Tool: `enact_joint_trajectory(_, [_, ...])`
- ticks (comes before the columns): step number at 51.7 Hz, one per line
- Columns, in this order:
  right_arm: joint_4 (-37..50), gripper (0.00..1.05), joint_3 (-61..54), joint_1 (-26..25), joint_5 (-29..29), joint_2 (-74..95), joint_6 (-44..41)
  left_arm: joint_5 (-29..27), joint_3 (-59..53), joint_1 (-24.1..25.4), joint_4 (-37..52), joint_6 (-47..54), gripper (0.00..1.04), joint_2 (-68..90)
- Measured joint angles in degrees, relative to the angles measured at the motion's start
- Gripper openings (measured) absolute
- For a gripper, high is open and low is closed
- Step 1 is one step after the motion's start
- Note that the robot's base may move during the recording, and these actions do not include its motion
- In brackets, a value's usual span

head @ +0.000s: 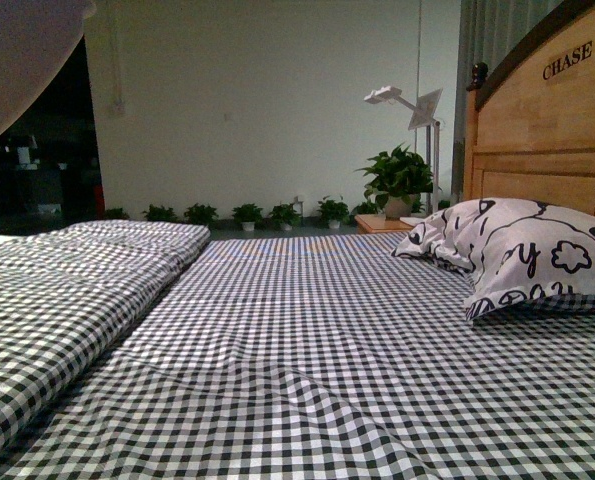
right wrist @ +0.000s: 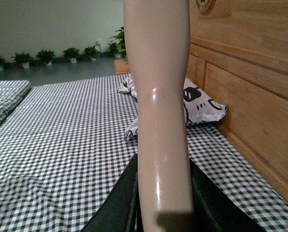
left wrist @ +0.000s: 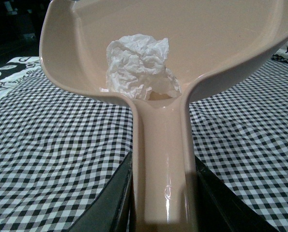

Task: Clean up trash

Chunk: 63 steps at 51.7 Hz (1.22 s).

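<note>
In the left wrist view the trash (left wrist: 139,67), a crumpled wad of white paper, lies inside the pink dustpan (left wrist: 221,43), at the back of the pan where the handle joins. My left gripper (left wrist: 162,193) is shut on the dustpan's handle, and the pan hangs above the checked bedsheet. The right wrist view shows my right gripper (right wrist: 163,193) shut on the pale pink brush handle (right wrist: 158,96), which stands up out of the jaws; its bristle end is out of view. In the front view a blurred pinkish shape (head: 22,60) fills the top left corner; neither gripper shows there.
A black-and-white checked sheet (head: 307,340) covers the bed, with a folded quilt (head: 67,290) at the left. A patterned pillow (head: 527,250) lies against the wooden headboard (head: 547,130) at the right. Potted plants (head: 397,180) and a white lamp (head: 412,105) stand beyond the bed.
</note>
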Motion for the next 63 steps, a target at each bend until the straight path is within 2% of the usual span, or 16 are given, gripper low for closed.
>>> enact_joint_trajectory(63, [-0.04, 0.21, 0.00, 0.02, 0.11, 0.02, 0.00, 0.00, 0.00, 0.00, 0.00, -0.39, 0.29, 0.00])
